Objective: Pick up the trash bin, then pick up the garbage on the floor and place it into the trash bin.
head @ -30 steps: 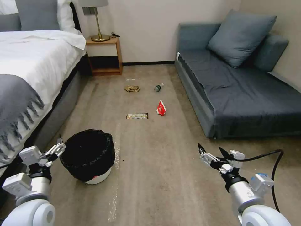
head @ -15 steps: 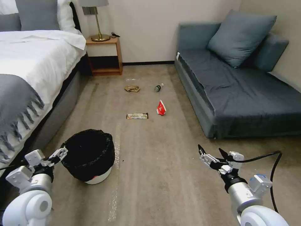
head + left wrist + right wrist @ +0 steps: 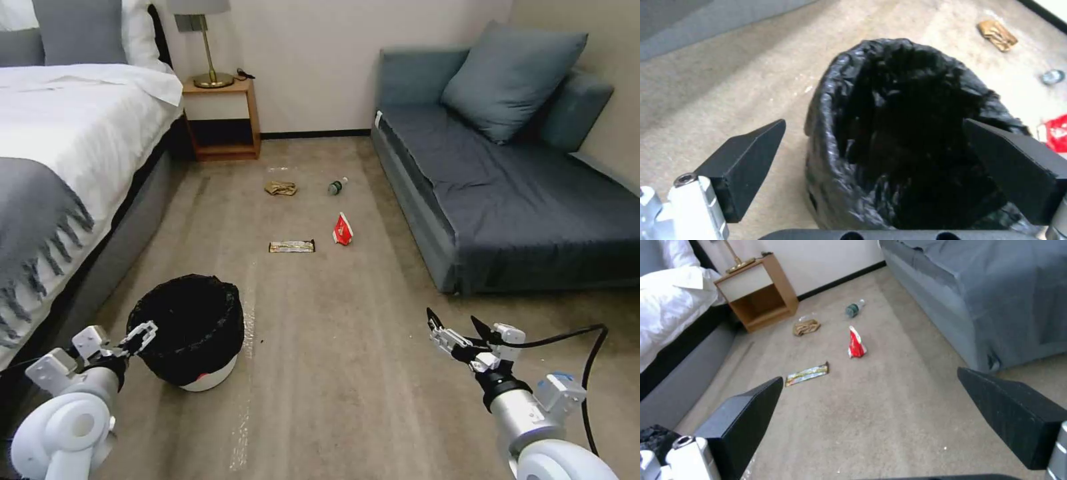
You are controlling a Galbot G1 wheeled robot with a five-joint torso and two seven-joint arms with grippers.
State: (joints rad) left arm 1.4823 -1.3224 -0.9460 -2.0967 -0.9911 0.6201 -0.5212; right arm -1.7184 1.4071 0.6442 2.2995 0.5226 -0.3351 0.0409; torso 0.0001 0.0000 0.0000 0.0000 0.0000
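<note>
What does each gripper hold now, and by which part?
Nothing. The left gripper is open at the trash bin's rim; the right gripper is open above bare floor.

Two arms: glossy white rounded shells, silver cylindrical wrists, black collars. Left gripper point(image 3: 137, 333) and right gripper point(image 3: 455, 327): black wedge fingers, white mounts (black cable on right arm).

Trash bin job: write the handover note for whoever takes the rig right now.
Left end effector: open, at the near rim of the trash bin, no grip yet.
Right end effector: open, empty, held above bare carpet.
On the floor ahead: bar wrapper, red packet, crumpled paper, bottle.
Done: left end effector lowered toward the bin's rim.
Left: lift the bin, bin all four pieces.
</note>
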